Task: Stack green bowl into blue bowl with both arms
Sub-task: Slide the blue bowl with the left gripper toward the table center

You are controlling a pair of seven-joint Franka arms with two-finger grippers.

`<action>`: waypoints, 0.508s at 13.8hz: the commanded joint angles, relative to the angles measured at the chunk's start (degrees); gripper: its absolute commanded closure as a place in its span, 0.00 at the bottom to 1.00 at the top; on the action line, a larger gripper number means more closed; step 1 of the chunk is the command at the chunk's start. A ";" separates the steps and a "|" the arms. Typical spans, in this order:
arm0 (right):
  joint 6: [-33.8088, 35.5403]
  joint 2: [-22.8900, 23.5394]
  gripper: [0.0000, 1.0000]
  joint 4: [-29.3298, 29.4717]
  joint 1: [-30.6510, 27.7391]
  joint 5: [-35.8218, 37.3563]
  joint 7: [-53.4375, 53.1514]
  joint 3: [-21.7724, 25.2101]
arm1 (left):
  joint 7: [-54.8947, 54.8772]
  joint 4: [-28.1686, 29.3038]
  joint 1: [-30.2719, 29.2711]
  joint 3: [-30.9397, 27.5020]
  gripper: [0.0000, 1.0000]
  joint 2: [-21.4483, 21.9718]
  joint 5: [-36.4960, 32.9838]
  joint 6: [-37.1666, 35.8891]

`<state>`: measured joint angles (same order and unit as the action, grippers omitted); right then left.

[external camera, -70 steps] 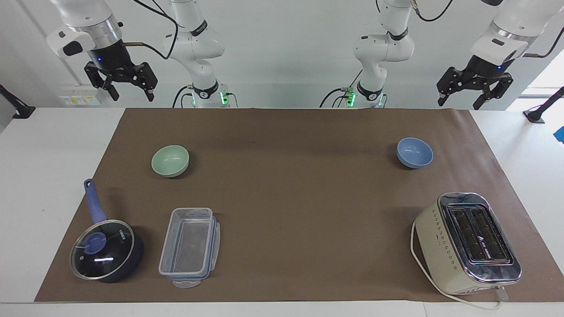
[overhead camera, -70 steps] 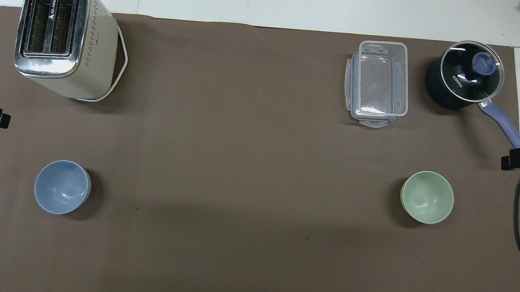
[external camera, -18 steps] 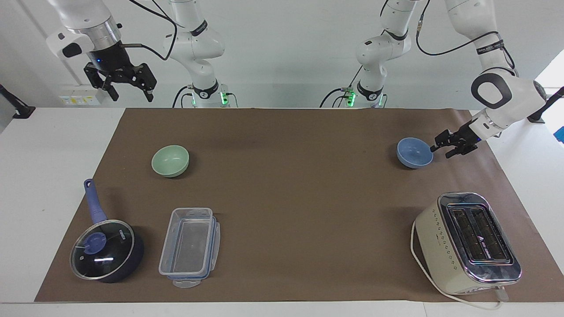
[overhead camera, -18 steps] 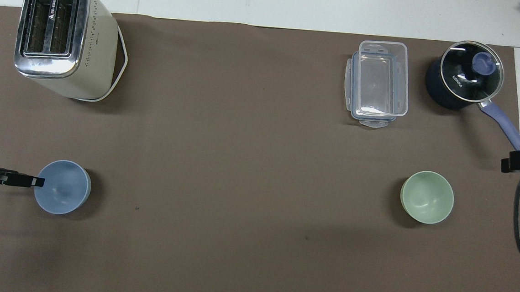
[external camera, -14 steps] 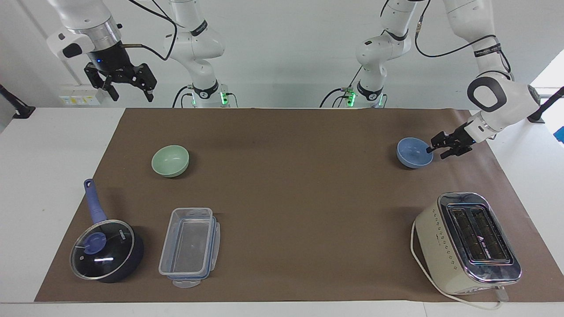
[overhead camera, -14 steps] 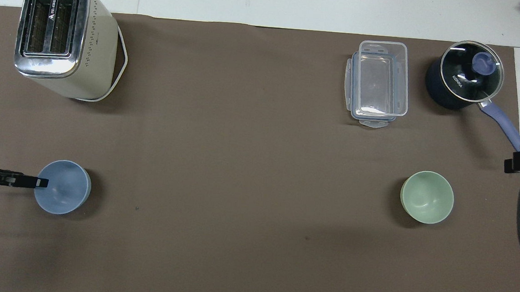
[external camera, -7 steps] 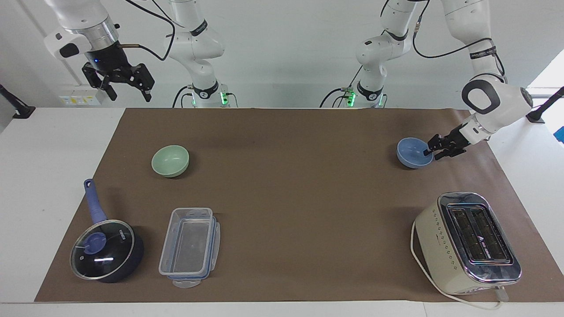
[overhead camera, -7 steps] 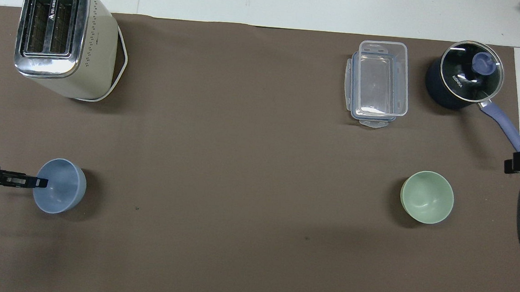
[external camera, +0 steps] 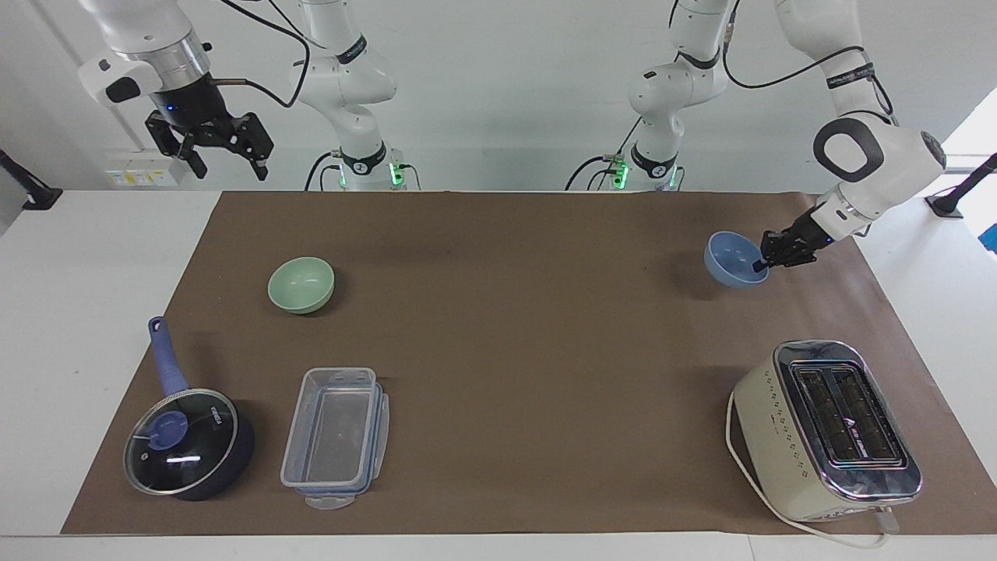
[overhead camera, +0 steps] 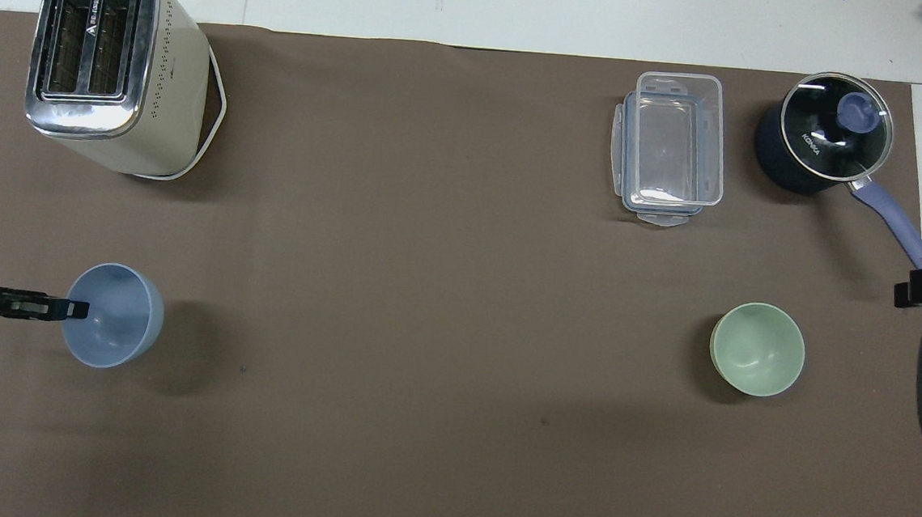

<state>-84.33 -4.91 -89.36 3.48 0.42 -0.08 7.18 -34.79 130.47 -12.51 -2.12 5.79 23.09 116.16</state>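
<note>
Facing view: the blue bowl [external camera: 734,259] hangs tilted just above the brown mat [external camera: 514,312], near the mat's edge at the left arm's end, its rim pinched by the left gripper [external camera: 759,266]. The green bowl [external camera: 301,284] sits on the mat toward the right arm's end, with the right gripper [external camera: 227,160] high over the desk's edge there, jaws wide and empty. The saucepan [overhead camera: 823,134] lid reads KONKA. A clear food container [overhead camera: 670,147] lies beside the saucepan; a toaster [overhead camera: 109,64] stands at the mat's corner. The mat's middle lies bare between the bowls.
</note>
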 commanded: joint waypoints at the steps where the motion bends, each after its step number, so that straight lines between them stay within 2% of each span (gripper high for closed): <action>1: -0.75 -1.68 0.00 -1.96 -0.22 0.90 0.16 -0.15 | 10.15 2.24 8.61 -0.52 1.00 4.41 0.65 0.55; 4: -0.75 -1.68 0.00 -2.04 -0.22 0.90 0.16 -0.15 | 24.19 3.48 20.55 -0.25 1.00 4.32 0.56 6.16; 7: -0.75 -1.68 0.00 -2.04 -0.22 0.90 0.16 -0.15 | 39.30 3.39 33.82 -0.25 1.00 0.56 0.12 15.64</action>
<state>-84.33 -4.92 -89.41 3.48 0.42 -0.08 7.18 -3.52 132.87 13.60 -1.17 8.40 23.15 125.62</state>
